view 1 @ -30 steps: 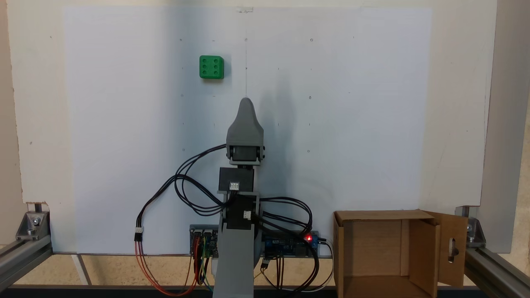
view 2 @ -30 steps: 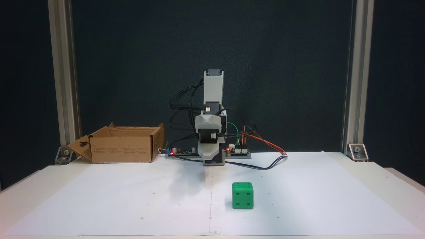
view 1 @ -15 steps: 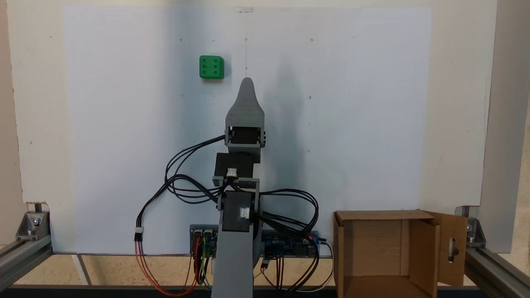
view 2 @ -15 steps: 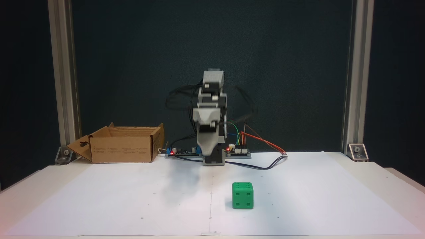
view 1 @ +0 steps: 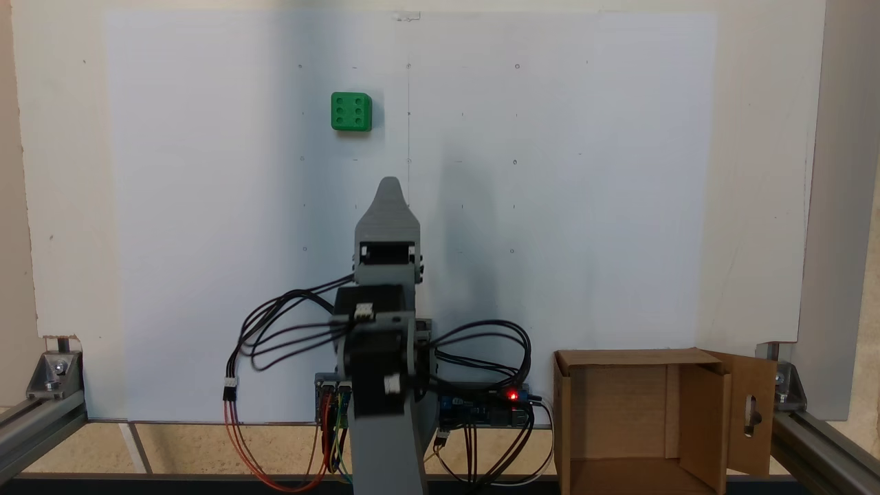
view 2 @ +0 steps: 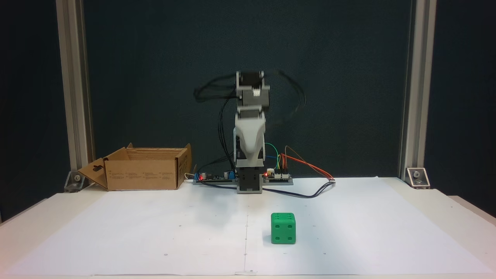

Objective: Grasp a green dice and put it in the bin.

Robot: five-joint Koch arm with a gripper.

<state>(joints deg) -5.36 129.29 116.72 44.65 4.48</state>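
Where the white sheet covers the worktop [view 2: 445, 211], the dice [view 2: 283, 228] sits nearest the front camera, four pips facing it, six on top from above [view 1: 351, 111]. Behind it, well apart, the end effector [view 2: 251, 153] hangs pointing down; whether its jaws are parted cannot be told. Farthest back, the bin [view 2: 141, 174] stands open beside the arm's base.

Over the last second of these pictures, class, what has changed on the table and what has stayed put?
The grey arm's gripper first stretched toward the small bright green plastic dice, then drew back and swung slightly left in the fixed view from above; in the front fixed view the arm rose. Nothing was taken hold of or let go. The dice and the brown cardboard box did not move.
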